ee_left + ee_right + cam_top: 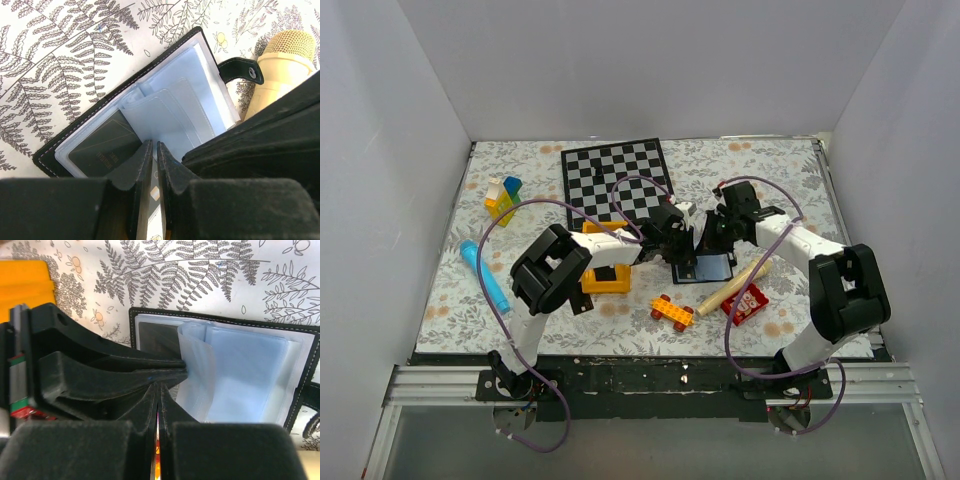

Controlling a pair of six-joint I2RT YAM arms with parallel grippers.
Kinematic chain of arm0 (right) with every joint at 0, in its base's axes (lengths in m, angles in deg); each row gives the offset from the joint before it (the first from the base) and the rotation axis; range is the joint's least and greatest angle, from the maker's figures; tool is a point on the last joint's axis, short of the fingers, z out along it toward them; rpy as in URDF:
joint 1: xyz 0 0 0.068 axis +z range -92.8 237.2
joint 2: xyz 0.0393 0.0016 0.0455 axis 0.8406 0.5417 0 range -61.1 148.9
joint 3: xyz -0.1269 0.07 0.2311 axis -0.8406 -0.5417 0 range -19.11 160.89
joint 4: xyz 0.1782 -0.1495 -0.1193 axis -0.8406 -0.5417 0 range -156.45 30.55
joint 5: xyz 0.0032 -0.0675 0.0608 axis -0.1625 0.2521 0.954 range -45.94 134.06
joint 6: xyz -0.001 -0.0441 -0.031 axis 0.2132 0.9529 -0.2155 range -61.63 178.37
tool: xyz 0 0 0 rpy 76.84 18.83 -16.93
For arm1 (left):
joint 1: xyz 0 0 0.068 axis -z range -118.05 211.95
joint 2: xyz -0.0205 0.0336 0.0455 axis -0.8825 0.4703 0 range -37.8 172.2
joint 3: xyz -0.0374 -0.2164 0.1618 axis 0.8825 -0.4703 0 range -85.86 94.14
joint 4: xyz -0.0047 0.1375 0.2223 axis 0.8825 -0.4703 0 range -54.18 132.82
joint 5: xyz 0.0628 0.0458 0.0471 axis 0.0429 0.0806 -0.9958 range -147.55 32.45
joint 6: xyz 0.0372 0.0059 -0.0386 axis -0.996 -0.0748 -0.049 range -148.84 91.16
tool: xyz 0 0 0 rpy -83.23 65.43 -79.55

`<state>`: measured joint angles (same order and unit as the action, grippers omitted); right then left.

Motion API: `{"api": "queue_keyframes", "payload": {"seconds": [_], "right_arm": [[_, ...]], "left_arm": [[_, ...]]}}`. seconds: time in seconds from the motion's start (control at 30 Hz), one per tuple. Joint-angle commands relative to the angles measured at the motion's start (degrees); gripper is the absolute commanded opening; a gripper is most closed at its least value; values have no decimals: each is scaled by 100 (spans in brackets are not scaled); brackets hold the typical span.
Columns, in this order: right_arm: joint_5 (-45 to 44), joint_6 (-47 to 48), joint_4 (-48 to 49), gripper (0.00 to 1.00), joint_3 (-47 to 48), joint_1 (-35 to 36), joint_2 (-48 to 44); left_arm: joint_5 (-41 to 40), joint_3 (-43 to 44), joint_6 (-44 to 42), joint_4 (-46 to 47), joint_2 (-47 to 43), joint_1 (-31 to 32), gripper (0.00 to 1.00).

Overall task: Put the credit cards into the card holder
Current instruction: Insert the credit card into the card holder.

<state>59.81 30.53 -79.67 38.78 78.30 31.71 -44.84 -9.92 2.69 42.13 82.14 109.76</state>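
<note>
Left wrist view shows the left gripper (154, 145) nearly shut with no credit card between its fingers, its tips poised over the open card holder (165, 65). In the top view the holder lies flat on the patterned table (790, 180), just toward 4 o'clock from the centre. A card (102, 147) already sits in the sleeve at the holder's 8 o'clock corner. The right gripper (158, 390) is pressed closed with only a thin sliver between its pads; what it pinches I cannot tell. The credit card looks light, stiff and slick, best gripped by a short edge. The clear sleeves (195, 365) look floppy and likely need their mouth held open.
</note>
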Motion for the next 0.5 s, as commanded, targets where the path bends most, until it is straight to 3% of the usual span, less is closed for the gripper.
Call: {"api": "queue_keyframes", "payload": {"seconds": [0.0, 0.47], "right_arm": [[-212, -38, 2, 1, -58, -62, -238], [-1047, -29, -411, 1, -146, -98, -115]], "left_arm": [[-5, -167, -42, -520, 223, 88, 10], [-32, -167, -59, -582, 197, 88, 9]]}}
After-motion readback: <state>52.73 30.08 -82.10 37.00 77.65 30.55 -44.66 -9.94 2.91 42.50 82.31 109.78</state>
